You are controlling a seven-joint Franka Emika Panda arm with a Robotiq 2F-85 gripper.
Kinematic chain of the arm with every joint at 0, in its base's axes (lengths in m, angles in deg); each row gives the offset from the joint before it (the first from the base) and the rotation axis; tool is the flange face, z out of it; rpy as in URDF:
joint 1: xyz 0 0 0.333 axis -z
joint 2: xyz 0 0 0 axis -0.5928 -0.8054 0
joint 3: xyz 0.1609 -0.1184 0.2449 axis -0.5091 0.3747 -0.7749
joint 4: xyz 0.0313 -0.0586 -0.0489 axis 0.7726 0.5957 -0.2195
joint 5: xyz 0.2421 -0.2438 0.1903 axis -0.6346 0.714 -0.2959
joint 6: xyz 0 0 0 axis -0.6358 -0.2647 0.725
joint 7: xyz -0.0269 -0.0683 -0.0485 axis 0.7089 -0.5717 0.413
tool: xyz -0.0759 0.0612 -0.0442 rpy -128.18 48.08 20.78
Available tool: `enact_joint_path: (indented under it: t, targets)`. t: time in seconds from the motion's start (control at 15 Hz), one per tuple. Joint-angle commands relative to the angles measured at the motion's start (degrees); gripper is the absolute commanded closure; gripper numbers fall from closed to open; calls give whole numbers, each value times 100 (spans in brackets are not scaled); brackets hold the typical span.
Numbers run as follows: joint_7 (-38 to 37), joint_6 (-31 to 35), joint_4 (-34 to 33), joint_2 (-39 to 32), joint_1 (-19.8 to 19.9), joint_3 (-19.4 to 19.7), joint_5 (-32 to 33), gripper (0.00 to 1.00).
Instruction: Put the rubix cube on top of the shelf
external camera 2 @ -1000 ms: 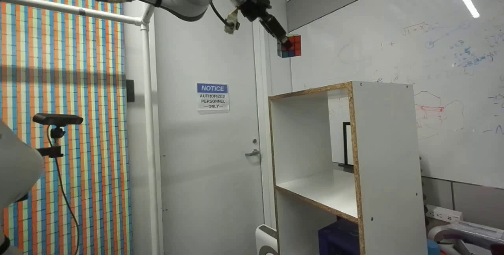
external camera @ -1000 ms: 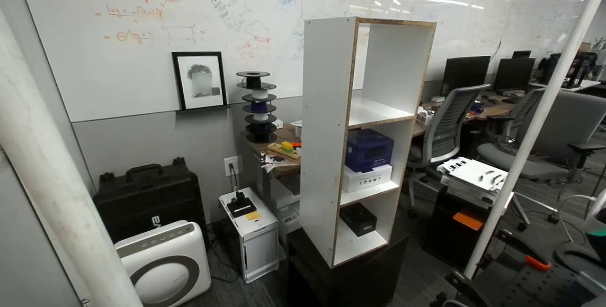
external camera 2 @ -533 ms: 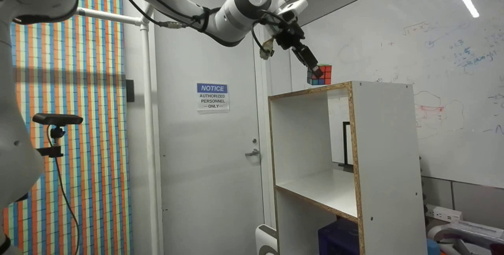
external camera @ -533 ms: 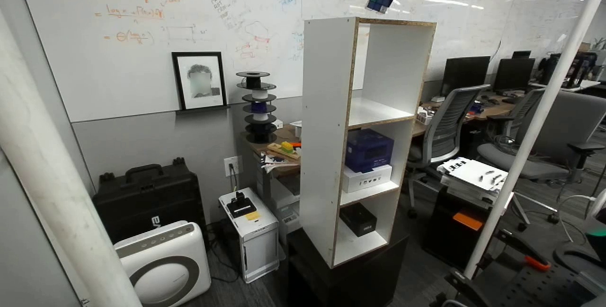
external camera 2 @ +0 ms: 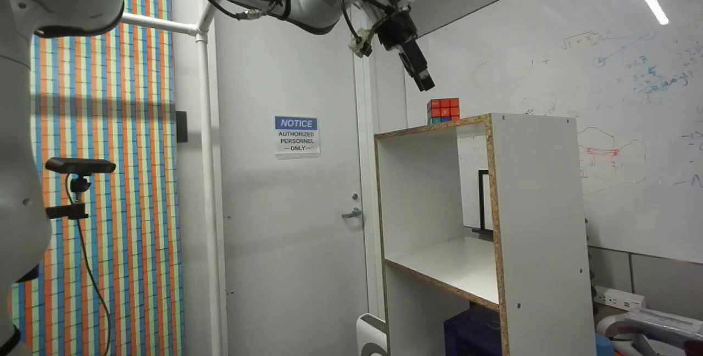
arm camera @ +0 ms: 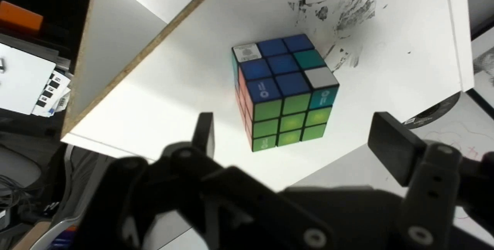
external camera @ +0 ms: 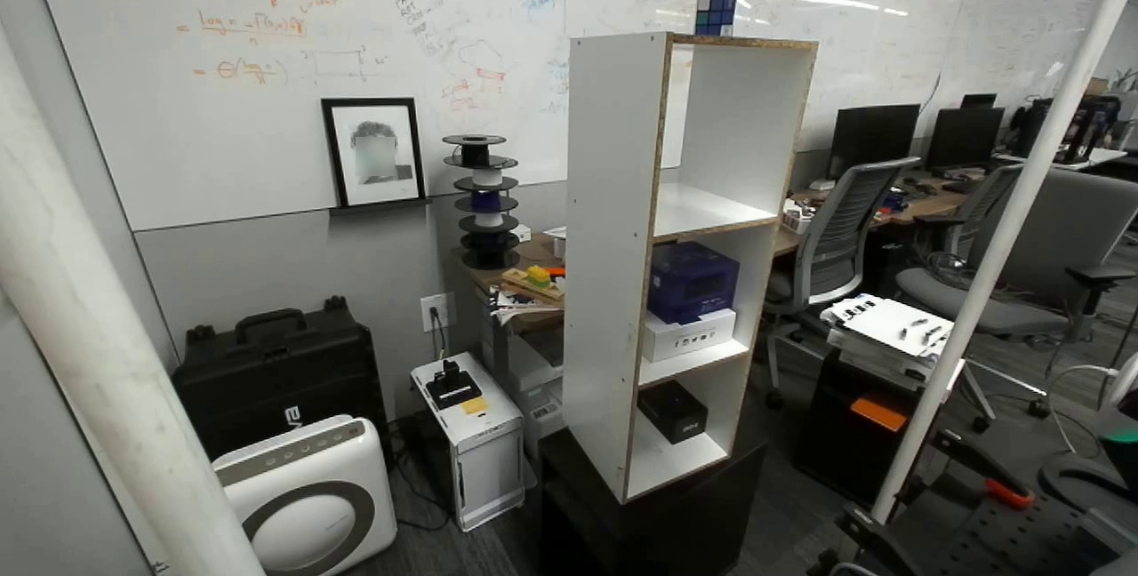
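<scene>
The gripper (arm camera: 297, 142), spread wide, has let go of the cube (arm camera: 285, 92), which now sits on top of the shelf (external camera 2: 538, 207). That likely completes the task, though the cube's underside is hidden.

Dark floor (external camera: 484, 551), white case (external camera: 489, 478) and white appliance (external camera: 313, 509) on it

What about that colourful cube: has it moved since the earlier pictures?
Yes, down: in an exterior view, the rubix cube was held above the shelf half a second ago; now it sits on top.
</scene>
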Motion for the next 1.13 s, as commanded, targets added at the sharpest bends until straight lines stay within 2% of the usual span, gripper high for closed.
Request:
enact_joint_path:
  t: [0.0, 0.2, 0.4, 0.6, 0.73, 0.87, 0.93, 1.07]
  targets:
    - [652, -865, -104, 505, -152, 166, -776, 0]
    - [1399, -1738, 320, 1062, -31, 186, -1576, 0]
    - [2022, -2570, 1027, 1602, -86, 369, -1843, 0]
    - [2655, -3632, 1719, 2139, 25, 516, -1511, 0]
    - [2848, -3957, 2295, 2284, 67, 501, -1150, 0]
    - [2907, -4060, 2785, 2401, 123, 526, -916, 0]
    - [2773, -4036, 2271, 2128, 105, 502, -1076, 0]
    - [2803, -4033, 2657, 2191, 127, 506, -985, 0]
